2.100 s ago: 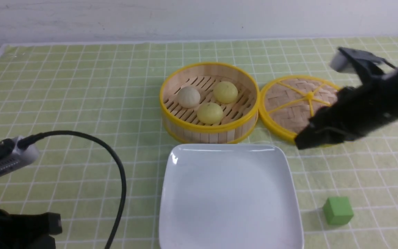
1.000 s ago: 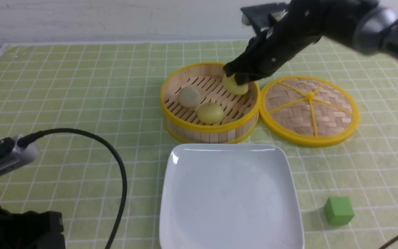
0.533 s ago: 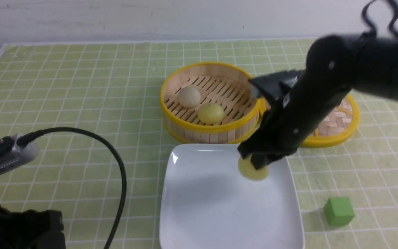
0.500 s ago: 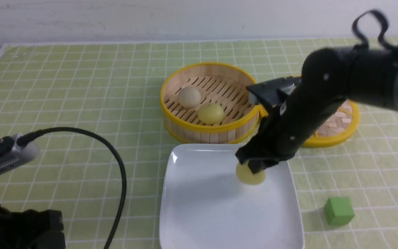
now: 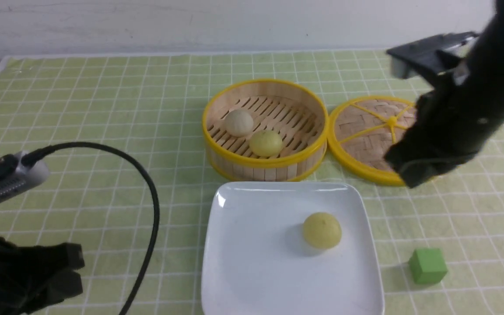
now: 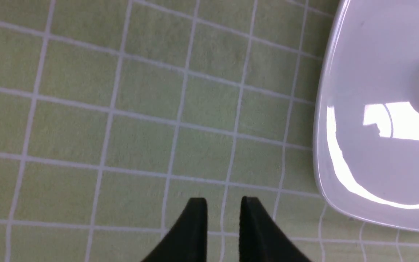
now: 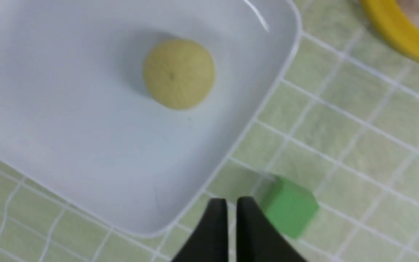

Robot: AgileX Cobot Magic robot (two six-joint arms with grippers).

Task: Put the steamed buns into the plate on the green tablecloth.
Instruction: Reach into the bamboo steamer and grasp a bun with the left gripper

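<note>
One pale yellow steamed bun [image 5: 322,230] lies on the white square plate [image 5: 256,271], right of its middle; it also shows in the right wrist view [image 7: 179,74]. Another yellow bun [image 5: 266,143] and the off-white bun [image 5: 239,122] sit in the bamboo steamer [image 5: 265,168]. My right gripper [image 5: 409,175] hangs empty above the near edge of the woven lid, up and right of the plate; its jaws [image 7: 232,202] are almost together. My left gripper [image 5: 75,267] hangs above the table at the near left, left of the plate [image 6: 358,163], jaws [image 6: 224,203] a little apart and empty.
The woven lid [image 5: 365,127] lies flat right of the steamer. A green cube [image 5: 428,266] sits right of the plate's near corner, also in the right wrist view [image 7: 289,207]. A black cable [image 5: 147,188] arcs over the green checked tablecloth [image 5: 103,109] at the left.
My right gripper carried a yellow bun from the steamer to the plate, let it go, and has risen away to the right over the lid. The left arm has barely moved.
</note>
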